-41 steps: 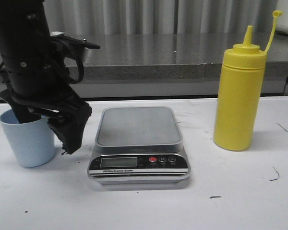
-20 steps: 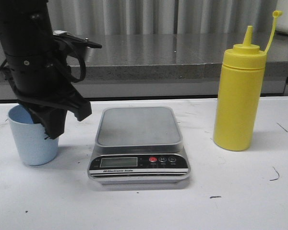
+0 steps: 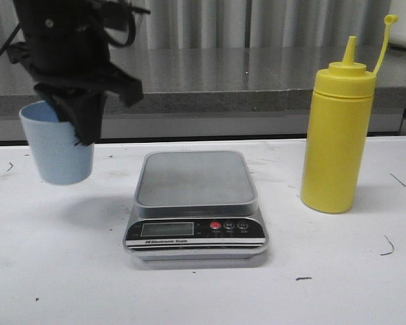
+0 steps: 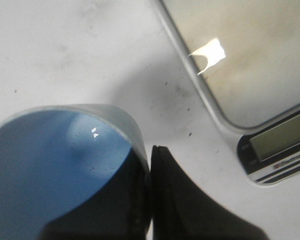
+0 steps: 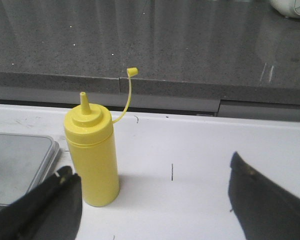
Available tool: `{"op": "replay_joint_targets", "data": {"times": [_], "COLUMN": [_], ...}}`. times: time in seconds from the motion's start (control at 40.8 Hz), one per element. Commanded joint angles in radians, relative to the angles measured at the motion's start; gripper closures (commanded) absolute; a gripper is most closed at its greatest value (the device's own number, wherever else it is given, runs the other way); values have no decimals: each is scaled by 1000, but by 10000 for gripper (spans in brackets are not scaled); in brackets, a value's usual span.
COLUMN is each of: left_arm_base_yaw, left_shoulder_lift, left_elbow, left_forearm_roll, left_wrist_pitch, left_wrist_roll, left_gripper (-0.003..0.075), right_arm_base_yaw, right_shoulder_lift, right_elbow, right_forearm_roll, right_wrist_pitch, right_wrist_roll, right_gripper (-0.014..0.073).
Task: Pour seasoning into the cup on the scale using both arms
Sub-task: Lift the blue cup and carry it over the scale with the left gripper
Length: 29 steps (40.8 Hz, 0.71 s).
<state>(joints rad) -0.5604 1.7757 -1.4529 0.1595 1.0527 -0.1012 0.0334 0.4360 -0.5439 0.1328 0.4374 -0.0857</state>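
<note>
Left gripper [image 3: 78,115] clamped on cup [image 3: 59,145] rim, cup held above table [image 3: 203,291], left of scale [image 3: 195,203]. Right gripper [image 5: 155,200], visible only in its wrist view, spread wide; bottle [image 5: 91,155] upright beside scale.

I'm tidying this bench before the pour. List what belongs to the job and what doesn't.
Belongs to the job:
- cup, lifted off the table in the left hand
- scale, platform bare
- seasoning bottle, upright, cap off
- right hand, open, empty

Just lying about:
- white object on the grey counter
</note>
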Motion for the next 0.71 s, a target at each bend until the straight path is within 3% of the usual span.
{"op": "replay_joint_targets", "data": {"times": [0.0,0.147,0.343,0.687], "left_arm_base_yaw": [-7,-18,-75,-170], "left_shoulder_lift": [-40,-24,83,256], "left_elbow": [-98,-200,-366,-542], "left_forearm_roll": [-54,-85,-85,-85], "left_wrist_pitch": [7,27,156,208], "left_wrist_roll": [-11,-11,-2,8], "left_gripper": [740,740,740,740], "right_arm_base_yaw": [3,3,3,3], "right_shoulder_lift": [11,11,11,11], "right_elbow": [-37,-37,-37,-37], "right_forearm_roll": [-2,-2,-2,-2], "right_wrist_pitch": [-78,-78,-78,-78], "right_wrist_roll": [-3,-3,-3,-3], "right_gripper": [-20,-20,-20,-20]}}
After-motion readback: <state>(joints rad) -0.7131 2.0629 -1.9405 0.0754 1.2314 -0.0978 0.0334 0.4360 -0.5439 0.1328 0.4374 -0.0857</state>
